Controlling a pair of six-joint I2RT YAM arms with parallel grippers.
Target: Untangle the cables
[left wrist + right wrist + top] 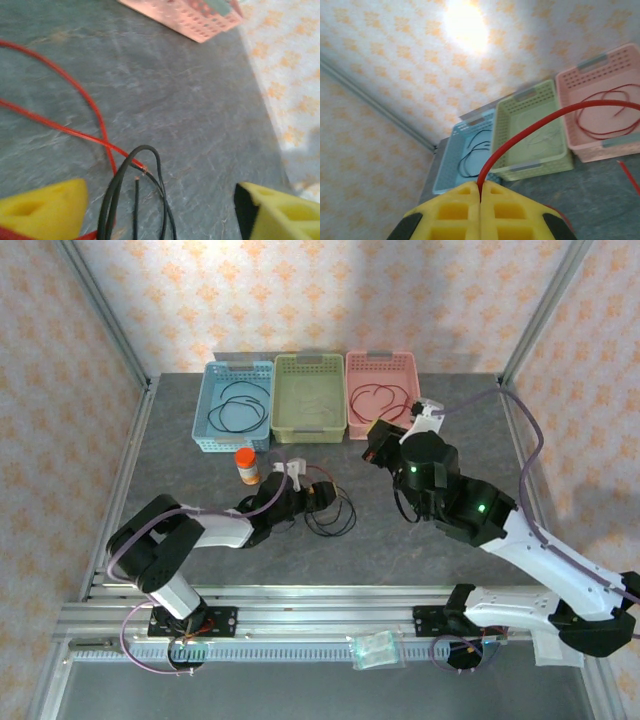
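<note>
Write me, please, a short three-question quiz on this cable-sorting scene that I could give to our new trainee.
1. Multiple choice: which basket holds a black cable? A. the pink one; B. the green one; C. the blue basket.
2. True or false: the right gripper has its fingers shut on a red cable.
3. Short answer: what colour is the small bottle standing on the table in front of the blue basket?
Key: 1 C; 2 true; 3 orange.
</note>
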